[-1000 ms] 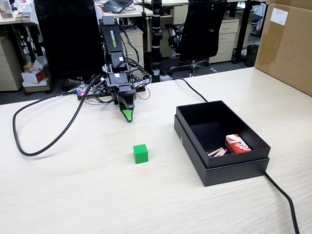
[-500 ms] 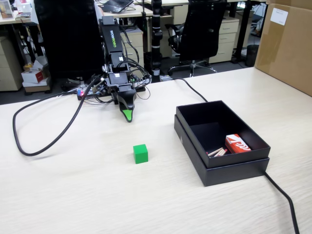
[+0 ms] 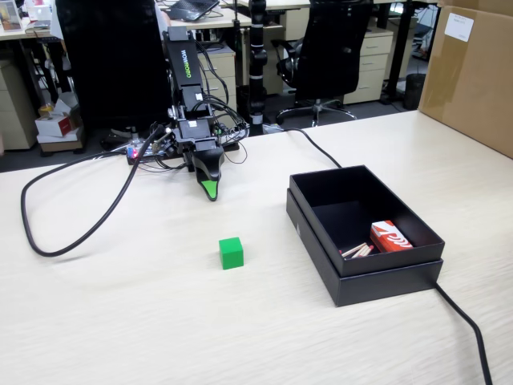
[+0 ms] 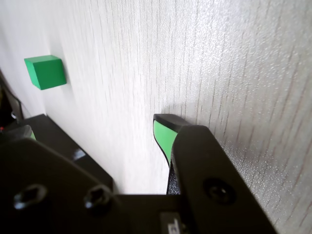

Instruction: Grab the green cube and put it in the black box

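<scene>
The green cube (image 3: 231, 252) sits alone on the pale wood table, left of the black box (image 3: 401, 277) in the fixed view. My gripper (image 3: 210, 191) hangs tip-down just over the table behind the cube, about a cube's width to its left, apart from it. In the wrist view the green cube (image 4: 46, 71) lies at the upper left, beyond my gripper (image 4: 96, 130). Its two green-padded fingertips (image 4: 163, 135) stand apart with bare table between them, so it is open and holds nothing.
A red-and-white packet (image 3: 389, 237) and some small sticks lie inside the box. A black cable (image 3: 64, 233) loops across the table's left side, and another cable (image 3: 469, 329) runs past the box's near right corner. A cardboard carton (image 3: 473, 72) stands at the far right.
</scene>
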